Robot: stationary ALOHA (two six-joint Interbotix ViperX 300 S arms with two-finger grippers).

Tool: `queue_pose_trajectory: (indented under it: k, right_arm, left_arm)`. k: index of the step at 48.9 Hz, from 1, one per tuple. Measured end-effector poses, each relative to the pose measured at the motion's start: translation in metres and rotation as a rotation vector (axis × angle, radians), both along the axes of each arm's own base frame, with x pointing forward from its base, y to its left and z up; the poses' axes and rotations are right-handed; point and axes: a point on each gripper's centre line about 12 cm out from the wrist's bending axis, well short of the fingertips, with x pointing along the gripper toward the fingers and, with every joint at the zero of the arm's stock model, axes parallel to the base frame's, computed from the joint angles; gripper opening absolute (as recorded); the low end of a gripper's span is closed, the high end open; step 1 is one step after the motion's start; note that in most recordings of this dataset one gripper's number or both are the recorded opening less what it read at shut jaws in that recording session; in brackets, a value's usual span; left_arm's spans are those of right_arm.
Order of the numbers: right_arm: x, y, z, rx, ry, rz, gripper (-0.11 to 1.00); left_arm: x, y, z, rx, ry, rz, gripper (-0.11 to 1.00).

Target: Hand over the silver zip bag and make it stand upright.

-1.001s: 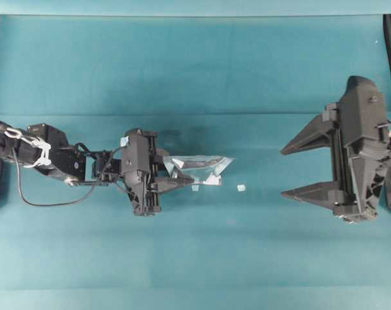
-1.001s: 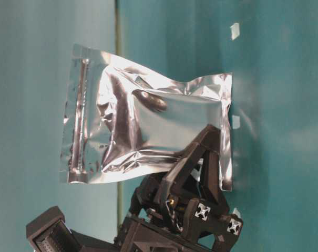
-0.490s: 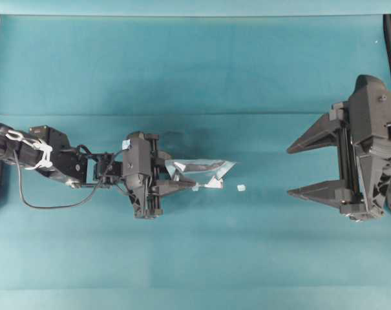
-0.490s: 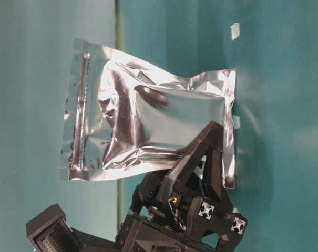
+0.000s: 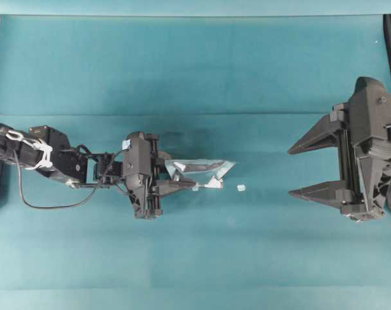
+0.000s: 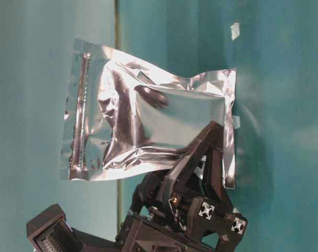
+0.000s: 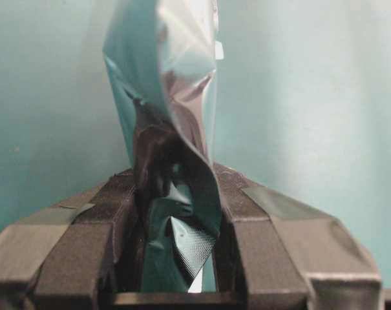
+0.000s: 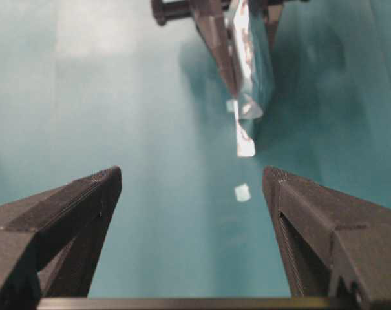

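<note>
Left tool (image 5: 179, 177) is clamped on the silver zip bag (image 5: 198, 172), jaws closed down to the foil at one corner area of the bottom seam; in the left wrist view the foil is pinched and buckled between the pads. Bag is held upright on the tabletop (image 5: 195, 71), left of centre, its free end pointing up. Right tool is spread wide with nothing in it, well apart from the bag, jaws facing it.

Handling, my read: very light, looks close to empty with only slight puffiness. Thin foil, soft, creases where gripped, holds no shape under load. Surface is slick and shiny, so I'd expect slip on a shallow pinch. Not fragile, but it dents permanently.

Where I'd take it: the free end with the zip strip (image 6: 80, 123), which should be the stiffest band. Grab across it squarely, deep enough to cover the strip, clear of the left pads. That leaves the bottom seam free as a base.

Looks: small rectangular pouch, mirror silver, crinkled, sealed borders all round, edge-on from above.

Tiny pale scrap (image 5: 241, 188) lies on the tabletop between the tools; ignoring it.
</note>
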Motion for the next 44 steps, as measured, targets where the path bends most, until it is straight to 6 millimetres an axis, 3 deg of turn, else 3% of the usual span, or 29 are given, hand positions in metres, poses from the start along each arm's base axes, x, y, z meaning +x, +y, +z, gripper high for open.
queue_pose_trajectory:
  k: [44]
  right_arm:
    - [-0.0017,-0.0002,-0.0023,0.000,0.003,0.000,0.96]
  left_arm:
    - [-0.0004,0.0000,-0.0002,0.001,0.000,-0.001,0.30]
